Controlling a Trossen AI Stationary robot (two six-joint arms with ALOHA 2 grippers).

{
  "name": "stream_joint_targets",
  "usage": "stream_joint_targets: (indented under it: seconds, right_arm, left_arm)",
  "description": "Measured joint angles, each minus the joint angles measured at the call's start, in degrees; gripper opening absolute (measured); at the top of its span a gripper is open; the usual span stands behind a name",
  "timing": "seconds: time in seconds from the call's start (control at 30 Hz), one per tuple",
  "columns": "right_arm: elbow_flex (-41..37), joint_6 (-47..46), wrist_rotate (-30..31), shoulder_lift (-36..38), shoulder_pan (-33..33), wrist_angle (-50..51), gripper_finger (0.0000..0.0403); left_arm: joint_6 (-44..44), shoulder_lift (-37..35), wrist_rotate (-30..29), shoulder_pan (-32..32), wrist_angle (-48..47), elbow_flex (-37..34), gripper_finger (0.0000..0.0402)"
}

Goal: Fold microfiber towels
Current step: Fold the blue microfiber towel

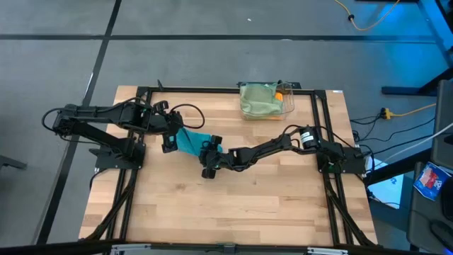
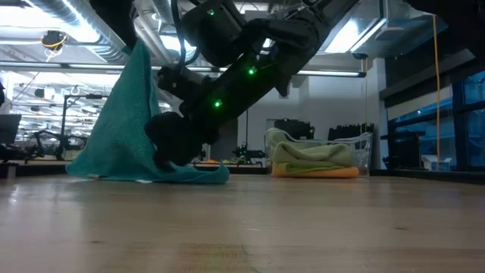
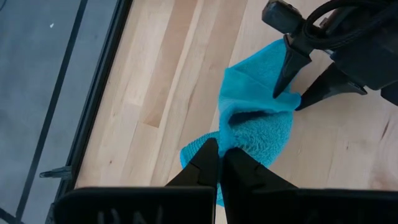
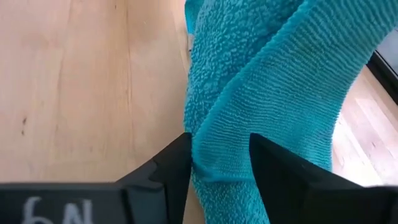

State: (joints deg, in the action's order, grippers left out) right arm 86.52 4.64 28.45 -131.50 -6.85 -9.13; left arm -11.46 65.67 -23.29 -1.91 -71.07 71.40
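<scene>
The teal towel (image 1: 190,140) lies between my two grippers near the table's middle. In the low view the teal towel (image 2: 125,129) rises in a peak on one side, and its lower edge rests on the table. My left gripper (image 3: 221,155) is shut on its raised end. My right gripper (image 4: 217,165) is closing on its other end, low near the table (image 2: 170,144). Pale green towels over an orange one (image 2: 314,159) lie in the clear bin (image 1: 265,99) at the far edge. My left gripper pinches a bunched fold of the towel's raised end (image 3: 231,144) between its two fingers, from above. The towel hangs slack below the fingers, down to the table. My right gripper has the towel's opposite end (image 4: 214,149) between its two fingers, several bunched layers. The fingers (image 3: 285,74) slant down at it, close to the tabletop. That end stays low by the table.
The clear bin (image 2: 356,148) stands at the table's far edge, right of the middle. Black frame rails (image 1: 322,127) run along the table's left and right sides. Bare wood (image 1: 233,205) lies toward the near edge.
</scene>
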Motion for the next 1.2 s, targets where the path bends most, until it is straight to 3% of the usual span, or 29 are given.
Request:
stream_joint_targets:
  seconds: [0.3,0.67,1.2]
  right_arm:
    - [0.00,-1.54,0.00,-0.02,1.03,0.79,0.0124]
    - [-0.02,-2.69,-1.86,-0.02,1.81,1.22,0.0119]
    - [-0.02,-1.31,-1.62,-0.03,1.92,1.25,0.0183]
  left_arm:
    - [-0.15,0.00,0.02,0.00,0.00,0.00,0.0000]
    - [-0.15,0.00,0.04,0.00,0.00,0.00,0.0000]
    - [-0.15,0.00,0.04,0.00,0.00,0.00,0.0000]
